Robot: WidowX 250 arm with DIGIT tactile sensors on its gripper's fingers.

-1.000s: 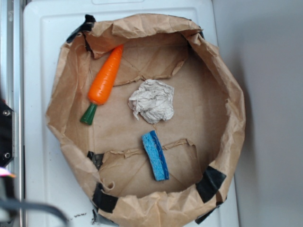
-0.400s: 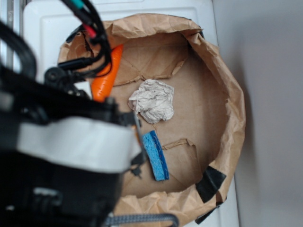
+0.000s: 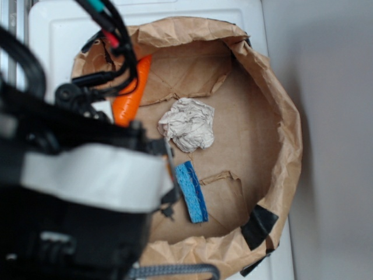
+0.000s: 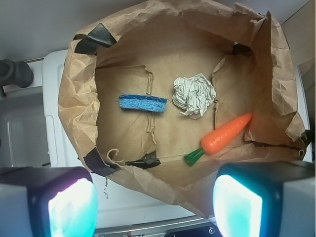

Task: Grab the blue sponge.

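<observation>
Hovering gripper [image 4: 153, 202] above paper bag [image 4: 79, 106], jaws apart; blue sponge [image 4: 142, 103] untouched.

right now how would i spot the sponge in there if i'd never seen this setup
Look inside the brown paper bag with the rolled-down rim. On its floor, the sponge lies apart from the crumpled paper ball and the carrot. It is the only blue thing: a small flat rectangle.

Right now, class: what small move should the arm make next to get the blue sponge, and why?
Probably shift toward the sponge and start lowering: the open tool hangs high above the paper bag's near rim, with the sponge lying untouched, apart from the paper ball.
</observation>
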